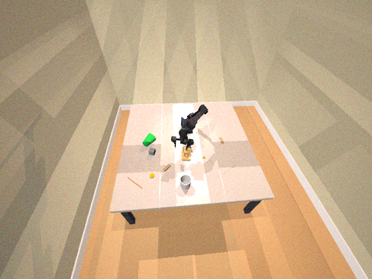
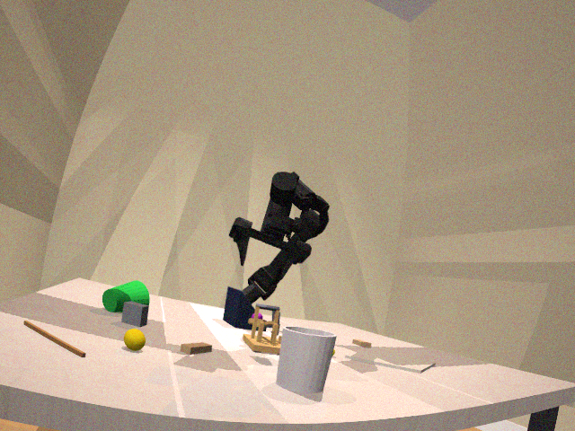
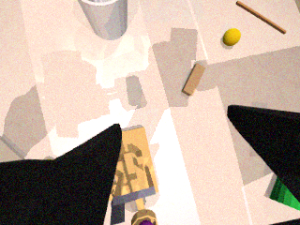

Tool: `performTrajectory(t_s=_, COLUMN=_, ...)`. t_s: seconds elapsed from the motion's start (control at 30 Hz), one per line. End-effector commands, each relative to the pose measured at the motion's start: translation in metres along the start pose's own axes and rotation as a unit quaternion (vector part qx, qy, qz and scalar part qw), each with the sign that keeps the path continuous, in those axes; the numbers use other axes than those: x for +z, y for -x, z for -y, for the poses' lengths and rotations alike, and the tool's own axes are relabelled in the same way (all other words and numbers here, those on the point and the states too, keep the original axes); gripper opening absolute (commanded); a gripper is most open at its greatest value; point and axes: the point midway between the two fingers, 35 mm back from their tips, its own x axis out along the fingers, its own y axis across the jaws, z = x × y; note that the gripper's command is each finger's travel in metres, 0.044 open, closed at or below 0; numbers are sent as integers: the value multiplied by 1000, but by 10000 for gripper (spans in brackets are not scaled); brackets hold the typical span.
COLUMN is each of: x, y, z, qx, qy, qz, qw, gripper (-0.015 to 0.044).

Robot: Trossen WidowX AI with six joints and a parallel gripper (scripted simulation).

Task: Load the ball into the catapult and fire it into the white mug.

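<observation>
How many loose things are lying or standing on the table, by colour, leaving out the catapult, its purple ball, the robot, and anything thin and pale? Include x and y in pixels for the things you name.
Yellow balls [image 1: 152, 175] [image 2: 134, 339] [image 3: 232, 37]: 2
Brown blocks [image 1: 167, 167] [image 2: 196, 347] [image 3: 194, 80]: 2
Brown stick [image 1: 135, 182] [image 2: 54, 338] [image 3: 261, 17]: 1
Green cup-like piece [image 1: 149, 139] [image 2: 126, 296] [image 3: 285, 192]: 1
Grey block [image 1: 151, 151] [image 2: 135, 313]: 1
White mug [image 1: 185, 183] [image 2: 305, 360] [image 3: 109, 20]: 1
Total: 8
</observation>
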Motion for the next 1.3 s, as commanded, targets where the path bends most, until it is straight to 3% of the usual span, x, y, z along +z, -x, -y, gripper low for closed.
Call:
performTrajectory(t_s=0.0, x=48, y=0, z=1, qx=11, qy=8, qz=83, qw=996, gripper=440)
performTrajectory(t_s=0.4, x=140, y=15, z=-10, qx=66, qy=40, qz=249, qw=965, gripper=440)
performTrajectory(t_s=1.13, x=141, y=16, z=-10, qx=67, qy=41, qz=251, qw=965, gripper=440)
performTrajectory(t_s=1.27, x=141, y=16, z=-10, qx=67, qy=41, qz=251, qw=965, gripper=335)
